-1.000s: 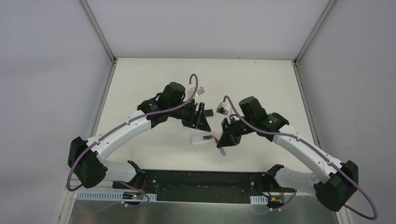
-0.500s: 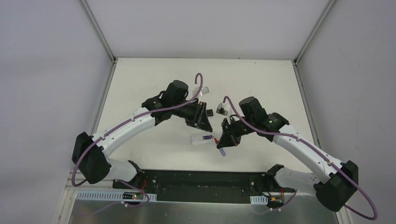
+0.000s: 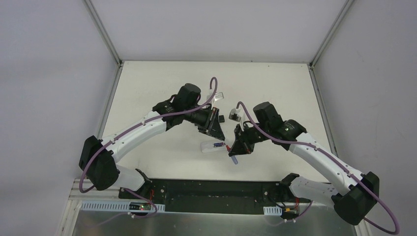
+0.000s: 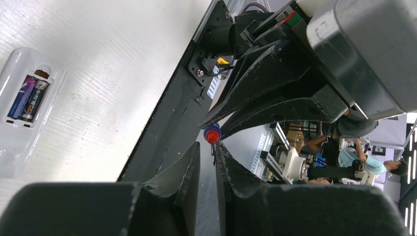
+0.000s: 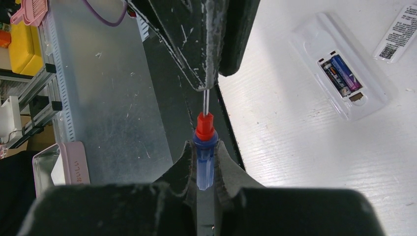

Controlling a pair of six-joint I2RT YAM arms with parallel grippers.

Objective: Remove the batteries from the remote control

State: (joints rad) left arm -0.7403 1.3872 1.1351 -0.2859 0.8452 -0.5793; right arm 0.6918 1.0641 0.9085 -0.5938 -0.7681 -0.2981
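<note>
Two batteries (image 4: 28,98) lay side by side in the open slot of the remote (image 4: 14,142). The right gripper (image 5: 203,147) pinched the blue screwdriver (image 5: 205,164). The left gripper (image 4: 208,146) sat nearly closed around its thin metal end; I could not tell if it squeezed.

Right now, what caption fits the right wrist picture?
Right gripper holds screwdriver, left gripper closes around its shaft; batteries sit in the open remote.

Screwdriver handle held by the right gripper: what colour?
The screwdriver handle is blue, with a red-orange collar at the shaft end; best in the right wrist view.
</note>
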